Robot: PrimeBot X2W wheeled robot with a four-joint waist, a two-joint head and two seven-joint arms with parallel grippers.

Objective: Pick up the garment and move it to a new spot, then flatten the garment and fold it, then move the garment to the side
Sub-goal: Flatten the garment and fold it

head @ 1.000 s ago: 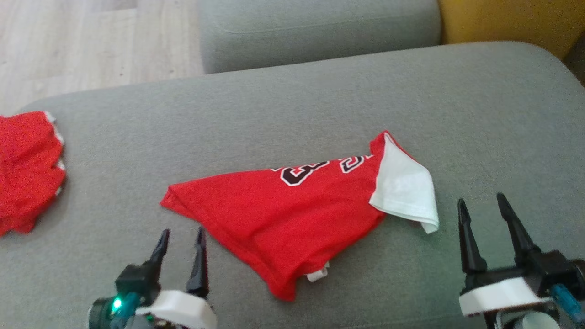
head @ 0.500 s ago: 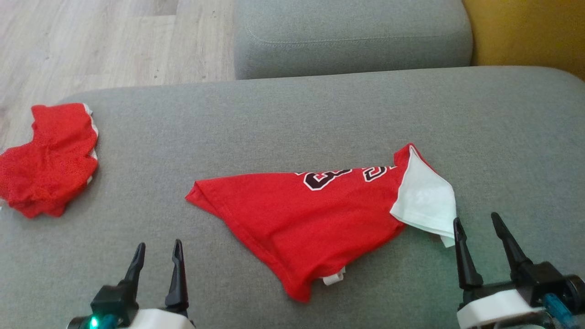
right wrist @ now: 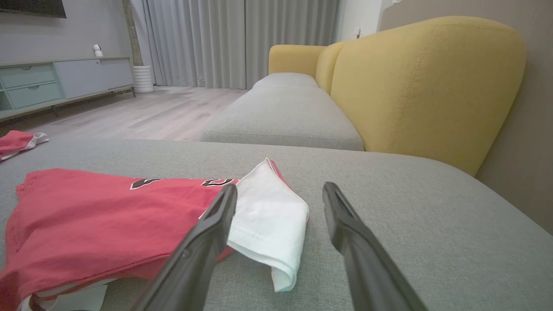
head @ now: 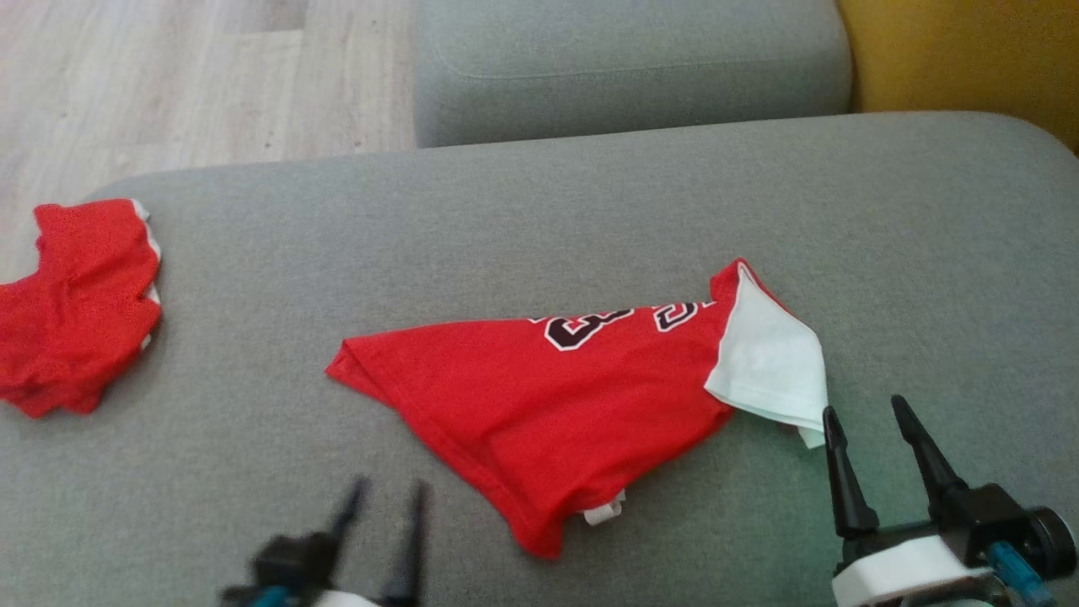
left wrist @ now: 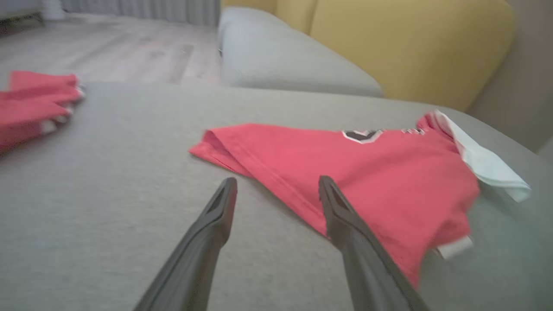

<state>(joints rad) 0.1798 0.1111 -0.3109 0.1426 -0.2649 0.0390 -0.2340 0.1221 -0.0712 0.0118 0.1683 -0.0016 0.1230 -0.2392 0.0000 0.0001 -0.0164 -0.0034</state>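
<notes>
1. Shirt: red jersey w/ white flap. It lies bunched in a rough triangle mid-cushion, nearer the near edge and a bit right of centre.
2. Handling (my read): thin knit, light, limp, not fragile. It'll prob. sag and rope up if lifted by one point, so a 2-point hold is better.
3. Where to grip: for the L side, the red hem by the small white tag at the near tip. For the R side, the flap's loose near corner. In the right wrist view that corner curls slightly off the cushion, so a finger could get under it.
4. L gripper: fingers apart, empty, blurred in the head view. It's just near-side of the hem; it's not touching the cloth.
5. R gripper: fingers spread, empty, tips just beside the flap's near corner.
6. Surface: grey woven upholstery that looks soft. It should give under a press, which helps scooping, but a tip could snag the weave.
7. Room:
   - Red shorts at the cushion's left edge, well apart from the shirt.
   - 2nd seat beyond the far edge.
   - Yellow backrest past the far right corner.
   - Wood floor past the far left.
</notes>
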